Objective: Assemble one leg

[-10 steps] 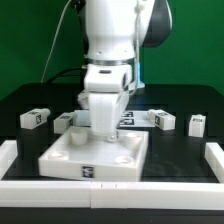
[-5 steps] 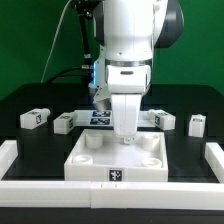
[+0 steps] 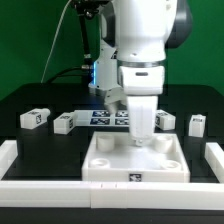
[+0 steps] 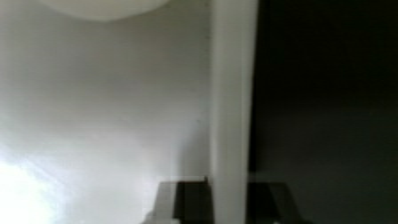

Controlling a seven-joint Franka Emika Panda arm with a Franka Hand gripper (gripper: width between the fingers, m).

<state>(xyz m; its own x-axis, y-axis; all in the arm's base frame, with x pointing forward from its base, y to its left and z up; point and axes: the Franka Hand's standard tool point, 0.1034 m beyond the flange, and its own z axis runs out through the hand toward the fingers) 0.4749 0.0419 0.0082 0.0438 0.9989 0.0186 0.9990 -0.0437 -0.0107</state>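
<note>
1. Noting progress: nothing fitted yet; your gripper [image 3: 143,134] appears clamped on the 12 o'clock rim of the large white square raised-rim plastic tray [image 3: 135,168].
2. Nearest small white stubby tagged plastic leg [image 3: 163,120] lies loose at the tray's 1 o'clock; three more lie loose.
3. At 11 o'clock lies the thin flat white marker board [image 3: 106,118]; nothing blocks you.

Tray [image 3: 105,170]: white moulded plastic, smooth, low sheen; leg [image 3: 35,118] and its three fellows: the same white plastic, each bearing a matt printed black-and-white tag; tabletop [image 3: 40,145]: black, matt, even; arm shell [image 3: 145,40]: white plastic, glossy, showing highlights; pincer [image 3: 141,138]: white, smooth casing; marker board [image 3: 105,118]: flat white, matt; backdrop [image 3: 30,50]: green, matt.
</note>
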